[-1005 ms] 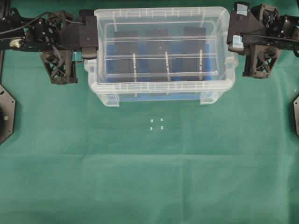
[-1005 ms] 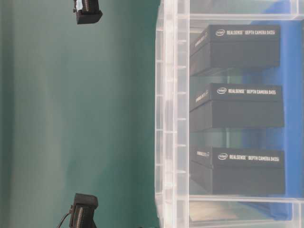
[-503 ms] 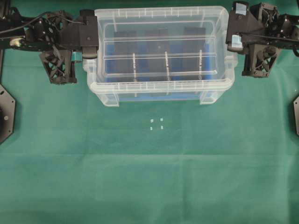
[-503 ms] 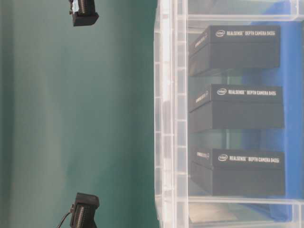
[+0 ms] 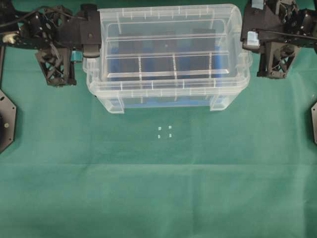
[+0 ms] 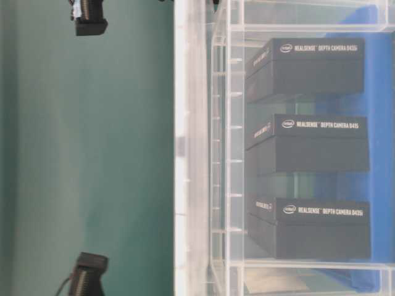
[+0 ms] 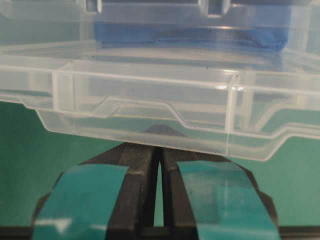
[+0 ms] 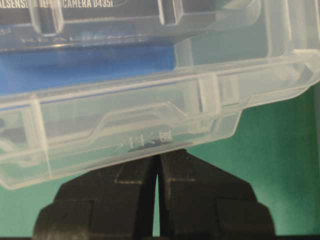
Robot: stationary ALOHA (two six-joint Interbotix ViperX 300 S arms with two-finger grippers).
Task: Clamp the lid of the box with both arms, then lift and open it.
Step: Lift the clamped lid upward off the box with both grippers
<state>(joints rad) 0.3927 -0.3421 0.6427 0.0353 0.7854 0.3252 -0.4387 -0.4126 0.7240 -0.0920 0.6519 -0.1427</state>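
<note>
Deep clear box (image 5: 166, 96) sitting on green cloth (image 5: 158, 188), showing blue floor and three black blocks (image 6: 308, 145), ribbed clear lid (image 5: 166, 49) hovering just above it, apparently lifted, left gripper (image 7: 157, 150) and right gripper (image 8: 157, 160) pinching its end tabs, jaws nearly closed.

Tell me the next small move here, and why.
Probably keep raising both ends evenly. In the table-level view the lid stands apart from the box rim, so it is off but barely clear. The left gripper and right gripper each look shut on an end tab, so a level lift should avoid catching the rim.
</note>
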